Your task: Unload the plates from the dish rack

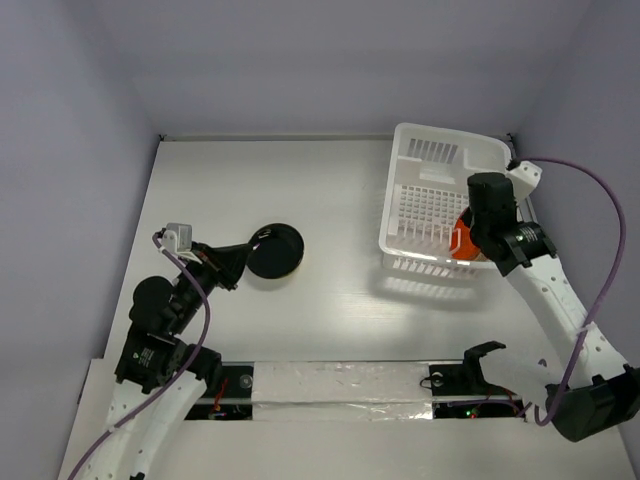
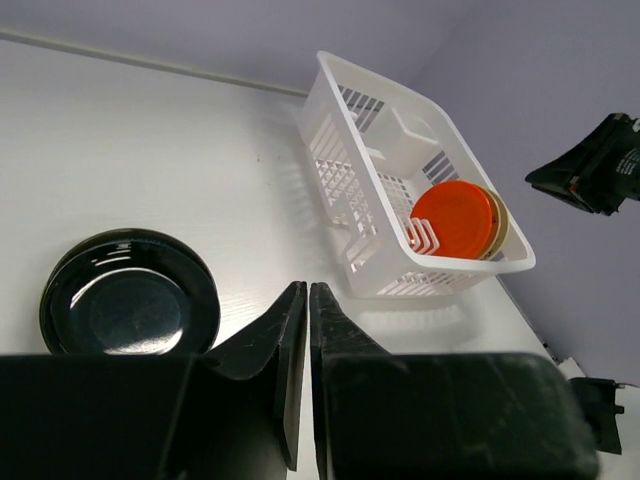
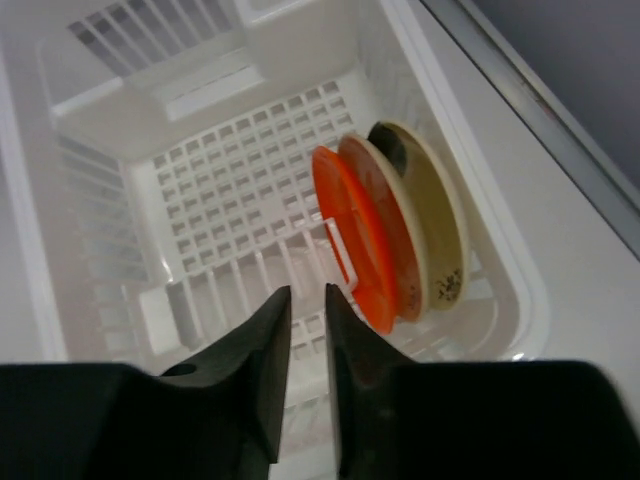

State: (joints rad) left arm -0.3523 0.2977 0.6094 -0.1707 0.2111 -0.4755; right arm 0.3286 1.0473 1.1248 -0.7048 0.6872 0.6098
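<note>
**Plates waiting in the rack**

A white table (image 1: 330,190) inside pale walls is carrying the dish rack (image 1: 420,150); the right claw (image 3: 303,335), nearly pressed together and holding nothing, is hovering above the rack's plates (image 3: 385,235), standing on edge: orange, brownish, cream; well left of the rack, the left claw (image 2: 307,340), pressed together, is sitting beside the dark stack (image 2: 130,305); judging by this, the next move is spreading and descending onto the orange rim.

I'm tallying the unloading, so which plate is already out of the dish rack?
The dark plate, lying flat on the table beside the left gripper. The orange plate and its neighbours stand on edge inside the rack.
</note>
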